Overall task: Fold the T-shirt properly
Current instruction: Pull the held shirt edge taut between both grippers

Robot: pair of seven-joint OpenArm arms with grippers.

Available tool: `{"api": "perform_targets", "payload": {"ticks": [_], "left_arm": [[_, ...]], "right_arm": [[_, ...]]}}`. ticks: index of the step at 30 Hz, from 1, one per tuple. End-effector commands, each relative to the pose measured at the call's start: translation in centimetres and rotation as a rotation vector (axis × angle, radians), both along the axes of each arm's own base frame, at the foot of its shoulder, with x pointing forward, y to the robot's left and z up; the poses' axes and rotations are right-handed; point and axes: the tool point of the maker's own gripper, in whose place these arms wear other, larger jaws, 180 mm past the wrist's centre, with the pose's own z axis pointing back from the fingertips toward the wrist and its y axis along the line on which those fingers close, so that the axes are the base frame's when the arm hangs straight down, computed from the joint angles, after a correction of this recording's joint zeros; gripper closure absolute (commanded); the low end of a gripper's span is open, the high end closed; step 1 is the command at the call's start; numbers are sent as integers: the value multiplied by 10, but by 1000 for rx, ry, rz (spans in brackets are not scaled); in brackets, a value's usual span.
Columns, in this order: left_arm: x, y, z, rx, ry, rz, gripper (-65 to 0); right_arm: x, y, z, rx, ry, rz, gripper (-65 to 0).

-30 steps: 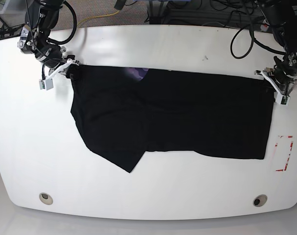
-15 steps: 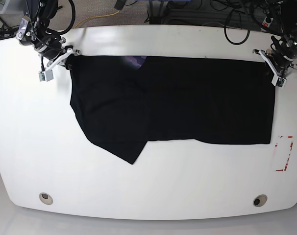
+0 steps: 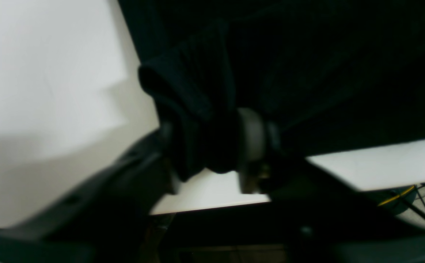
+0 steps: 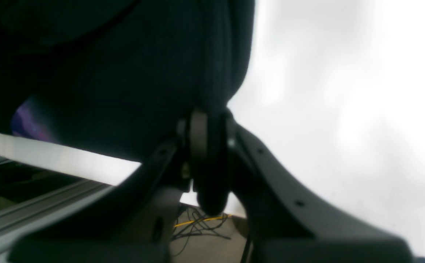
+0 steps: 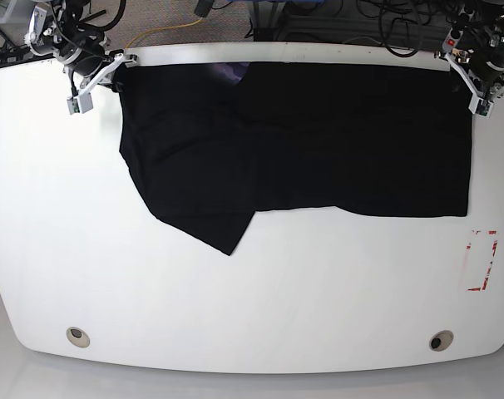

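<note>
Black fabric of the T-shirt (image 5: 318,133) lies spread along the far edge of the white table (image 5: 252,307), one sleeve trailing toward the near left. Right gripper (image 4: 208,146) clamps the far-left corner; left gripper (image 3: 212,146) stands parted around the bunched far-right corner. Release both corners evenly to leave a straight, flat edge.

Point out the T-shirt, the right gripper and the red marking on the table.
T-shirt (image 5: 335,137): base view, on the flat middle of the black cloth.
Right gripper (image 5: 117,65): base view, between its fingertips at the shirt's corner.
Red marking (image 5: 482,259): base view, on the red outline near the table's edge.
</note>
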Motion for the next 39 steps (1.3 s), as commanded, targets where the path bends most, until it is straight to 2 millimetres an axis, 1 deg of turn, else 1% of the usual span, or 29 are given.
{"api": "perform_targets", "payload": {"ticks": [1,2,4,5,9,10,13,16,18,22,24,26,30,33,36,38,39], "left_arm": [[2,14,16,39,-30,27,-304],[2,16,20,50,-29,33,-314],[6,13,33,39,-47,37,-326],[9,9,41,23,-64,36,-326],[11,1,64,-17,-93,34,-326],[11,0,67,-20,-89,34,-326],[10,-5,69,-30,-77,26,-326],[13,-12,66,-40,-67,6,-326],[13,-21,58,-38,-39,-26,-326],[10,-29,48,-24,6,-61,-326],[7,-29,45,-10,24,-65,-326],[-1,-26,42,0,47,-59,-329],[-2,-25,42,1,48,-58,-331],[-4,-21,38,20,68,-51,-331],[-11,-13,27,35,114,-32,-332],[-6,-14,20,13,116,-24,-332],[-5,-17,13,-6,129,-28,-332]], "right_arm": [[7,-2,9,-5,-36,12,-13],[7,-2,9,-5,-38,12,-13],[9,-2,9,-5,-41,12,-13],[9,-2,10,-5,-42,12,-13],[9,-1,10,-5,-42,13,-13],[10,-1,10,-3,-44,12,-13],[10,-1,10,-3,-44,12,-13],[10,-1,10,-3,-44,12,-13],[10,-1,10,-3,-44,12,-13],[10,0,9,-1,-44,11,-13],[10,0,9,-1,-44,11,-13],[10,0,9,-1,-44,11,-13],[10,1,9,3,-43,10,-13],[10,1,9,3,-43,10,-13],[10,1,9,3,-43,10,-13],[10,1,9,3,-44,12,-13],[10,1,9,3,-44,12,-13]]}}
